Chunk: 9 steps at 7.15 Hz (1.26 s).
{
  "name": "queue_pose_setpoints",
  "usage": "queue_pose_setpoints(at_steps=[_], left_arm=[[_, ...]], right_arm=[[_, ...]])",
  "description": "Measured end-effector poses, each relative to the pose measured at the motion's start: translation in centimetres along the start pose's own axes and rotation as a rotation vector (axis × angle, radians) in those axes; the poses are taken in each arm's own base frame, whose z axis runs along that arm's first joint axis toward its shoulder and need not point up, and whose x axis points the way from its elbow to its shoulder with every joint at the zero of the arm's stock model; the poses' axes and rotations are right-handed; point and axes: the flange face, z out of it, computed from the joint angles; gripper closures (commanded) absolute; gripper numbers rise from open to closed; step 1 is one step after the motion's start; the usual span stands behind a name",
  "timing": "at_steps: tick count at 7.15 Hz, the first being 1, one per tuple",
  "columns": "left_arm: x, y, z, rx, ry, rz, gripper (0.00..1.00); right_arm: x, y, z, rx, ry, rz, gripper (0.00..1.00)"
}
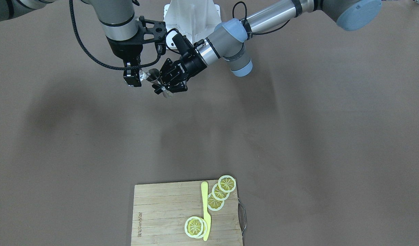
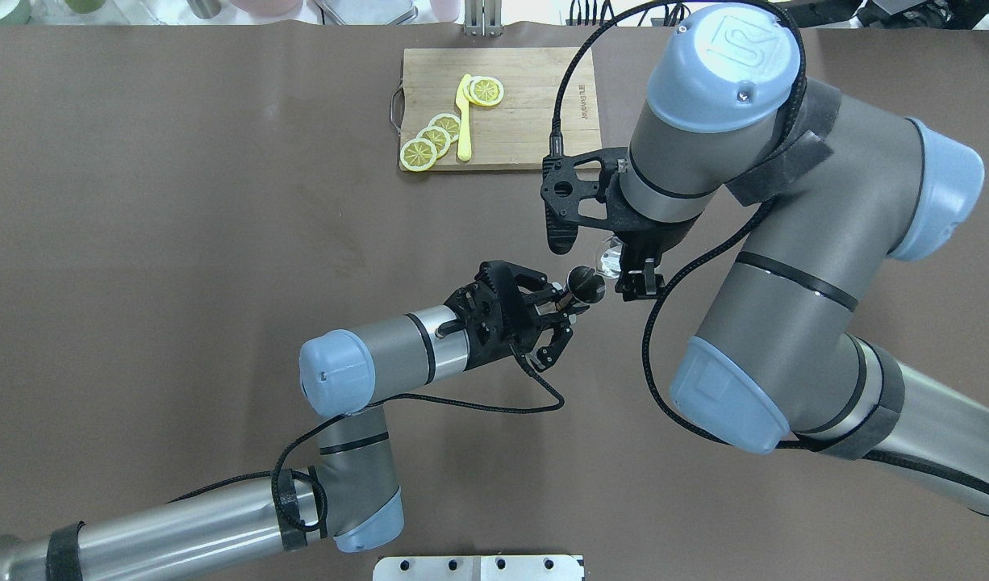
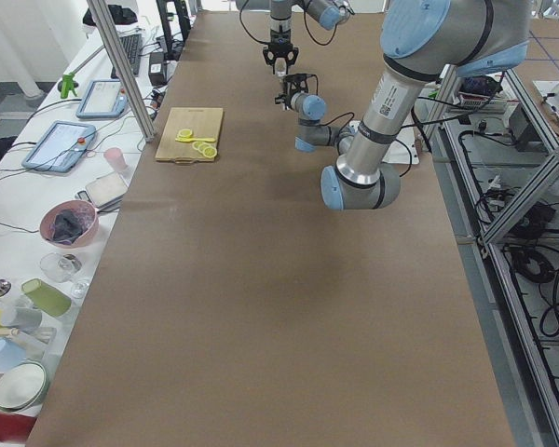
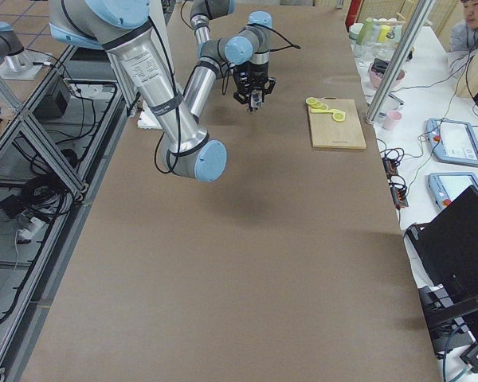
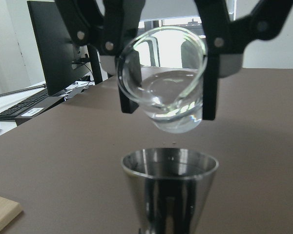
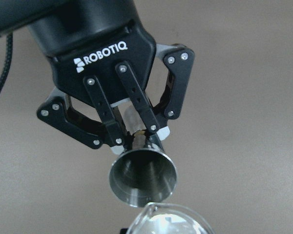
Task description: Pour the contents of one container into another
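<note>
The clear glass (image 5: 161, 83) hangs tilted just above the steel jigger (image 5: 169, 181), mouth leaning over the jigger's open top cone. My right gripper (image 1: 134, 77) is shut on the glass (image 1: 143, 75), with one finger (image 5: 211, 73) on each side of it. My left gripper (image 2: 561, 307) is shut on the jigger (image 2: 584, 283) at its narrow waist and holds it upright above the table. In the right wrist view the jigger's cup (image 6: 143, 176) appears empty and the glass rim (image 6: 168, 222) shows at the bottom edge. I cannot tell whether the glass holds any contents.
A wooden cutting board (image 2: 535, 105) with lemon slices (image 2: 431, 141) and a yellow knife (image 2: 465, 117) lies at the table's far edge, beyond both grippers. The brown table (image 1: 298, 136) spreads around them. Cups and bowls sit on a side bench (image 3: 37, 279).
</note>
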Motion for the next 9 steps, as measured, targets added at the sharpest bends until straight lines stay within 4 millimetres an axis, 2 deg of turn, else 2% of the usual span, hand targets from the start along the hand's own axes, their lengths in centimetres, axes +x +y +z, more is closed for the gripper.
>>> queue_pose_setpoints(at_steps=[9], left_arm=[[0.08, -0.35, 0.14, 0.002, -0.001, 0.001, 1.00]], right_arm=[[-0.18, -0.49, -0.44, -0.075, 0.015, -0.023, 1.00]])
